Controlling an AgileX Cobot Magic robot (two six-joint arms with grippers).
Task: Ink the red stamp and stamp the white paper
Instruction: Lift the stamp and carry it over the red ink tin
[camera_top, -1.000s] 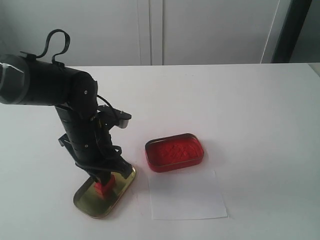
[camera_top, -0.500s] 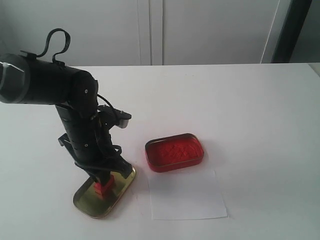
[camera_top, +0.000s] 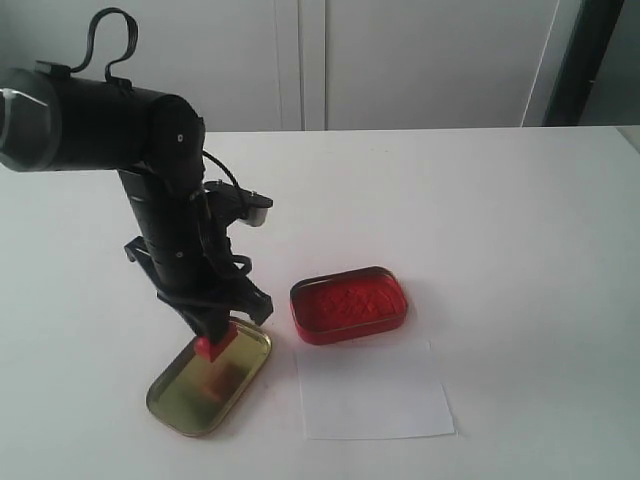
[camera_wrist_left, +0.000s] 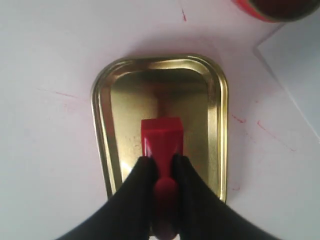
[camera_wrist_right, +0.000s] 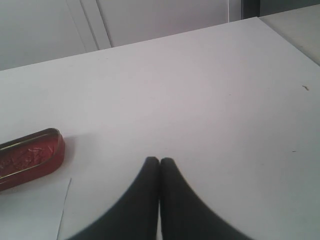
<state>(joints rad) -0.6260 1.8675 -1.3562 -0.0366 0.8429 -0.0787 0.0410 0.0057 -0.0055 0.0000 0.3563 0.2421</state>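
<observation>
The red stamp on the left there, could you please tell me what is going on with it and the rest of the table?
The left hand is shut on the knobbed handle of the small red plastic stamp, holding it over the shallow gold metal tin lid, seemingly lifted clear. The open red oblong ink tin sits nearby, next to the plain white sheet of paper, which shows no mark yet. The right hand hangs shut and empty over the white table.
</observation>
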